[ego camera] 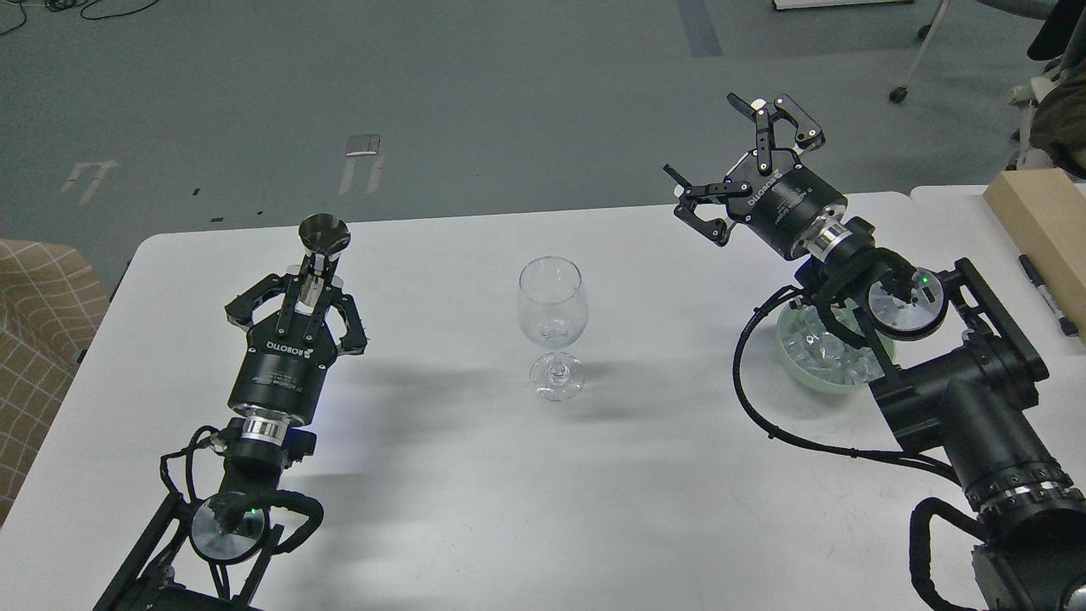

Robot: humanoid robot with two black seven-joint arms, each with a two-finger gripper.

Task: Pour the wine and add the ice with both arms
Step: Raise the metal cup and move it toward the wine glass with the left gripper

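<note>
The left gripper (312, 284), in the left half of the frame, is closed on the stem of a small metal measuring cup (323, 237), whose flared mouth stands above the fingers and tilts slightly toward the frame's centre. The empty wine glass (551, 327) stands upright at the centre of the white desk (475, 475), well apart from both arms. The right gripper (736, 157), in the upper right, is spread wide with nothing between its fingers, raised above the desk's far edge. The ice (819, 350) lies in a pale green bowl (806, 369) at right, partly hidden under the right arm's wrist and cables.

Judged from here, 3 things could go wrong. If the measuring cup holds wine, which cannot be told from this angle, a quick sideways swing would slop it onto the desk before it is over the glass. The glass is tall on a narrow foot, so a nudge from the cup or the gripper body at rim height would likely tip it. On the right, the arm's own links hang over the bowl, so reaching for ice needs a pull back and re-aim, and the cable could catch the bowl's rim.

Open room is good: bare desk lies on both sides of the glass and across the whole lower middle of the frame. The tight places are the far edge behind the cup and the right edge, where a wooden box (1039, 225) and a black pen (1048, 293) lie.
</note>
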